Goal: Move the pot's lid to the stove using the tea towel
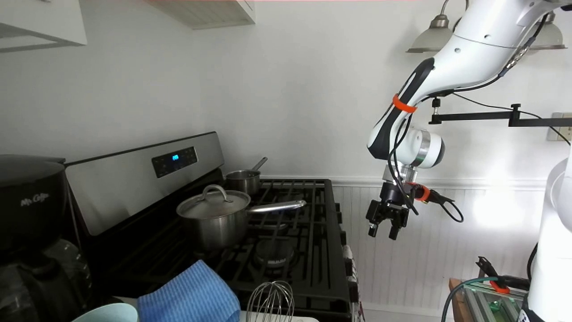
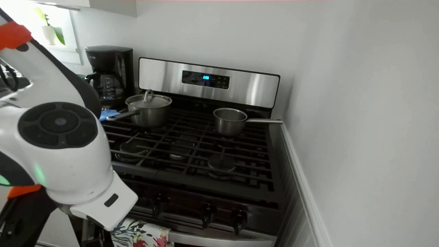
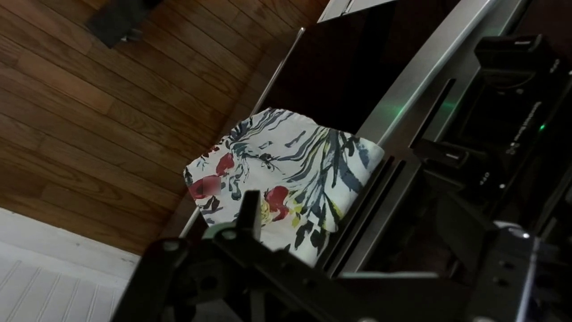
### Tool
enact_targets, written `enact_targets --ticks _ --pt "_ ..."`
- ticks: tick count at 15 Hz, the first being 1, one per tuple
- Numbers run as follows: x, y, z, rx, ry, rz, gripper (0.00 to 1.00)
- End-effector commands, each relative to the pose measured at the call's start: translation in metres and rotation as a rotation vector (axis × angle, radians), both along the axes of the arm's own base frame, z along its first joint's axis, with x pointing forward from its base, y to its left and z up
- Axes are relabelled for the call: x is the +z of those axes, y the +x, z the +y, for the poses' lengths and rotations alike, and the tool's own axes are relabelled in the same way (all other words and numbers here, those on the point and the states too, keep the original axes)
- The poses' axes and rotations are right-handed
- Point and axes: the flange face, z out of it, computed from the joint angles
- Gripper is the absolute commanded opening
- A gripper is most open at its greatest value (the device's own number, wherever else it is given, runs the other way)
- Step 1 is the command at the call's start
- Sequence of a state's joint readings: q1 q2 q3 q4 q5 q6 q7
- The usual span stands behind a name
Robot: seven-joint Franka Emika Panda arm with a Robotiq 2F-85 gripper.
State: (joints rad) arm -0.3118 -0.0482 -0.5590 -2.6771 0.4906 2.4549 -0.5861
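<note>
The silver lid (image 1: 214, 205) with a loop handle sits on the larger steel pot (image 1: 218, 230) at the back of the stove (image 1: 330, 241). The lid (image 2: 151, 101) and pot (image 2: 152, 116) also show in an exterior view. A blue cloth (image 1: 192, 296) lies on the counter beside the stove. A floral white towel (image 3: 290, 174) hangs over the oven door handle; it also shows in an exterior view (image 2: 144, 234). My gripper (image 1: 384, 232) is open and empty, in the air in front of the stove, apart from lid and cloths. In the wrist view my fingers (image 3: 357, 219) are spread.
A small steel pot (image 2: 229, 123) stands at the back of the stove, near the wall. A whisk (image 1: 271, 299), a pale bowl (image 1: 109, 314) and a black coffee maker (image 1: 31, 219) are on the counter. Stove knobs (image 2: 208, 214) stick out at the front.
</note>
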Motion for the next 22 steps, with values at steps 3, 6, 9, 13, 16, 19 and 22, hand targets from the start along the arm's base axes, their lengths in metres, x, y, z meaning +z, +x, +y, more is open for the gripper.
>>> enact_targets --ticks 3,6,9,13,16,19,22 --pt "-0.010 0.003 -0.002 -0.004 0.002 0.032 1.00" --pt "-0.022 0.006 -0.001 0.015 0.018 0.042 1.00" --pt "-0.038 0.010 -0.002 -0.011 0.045 0.061 1.00" --pt "-0.057 0.013 -0.010 -0.002 0.067 0.056 1.00" --pt "-0.070 0.018 -0.017 -0.002 0.075 0.040 1.00" --pt "-0.084 0.023 -0.019 -0.014 0.085 0.038 1.00" --pt "-0.097 0.033 -0.018 -0.033 0.102 0.045 1.00"
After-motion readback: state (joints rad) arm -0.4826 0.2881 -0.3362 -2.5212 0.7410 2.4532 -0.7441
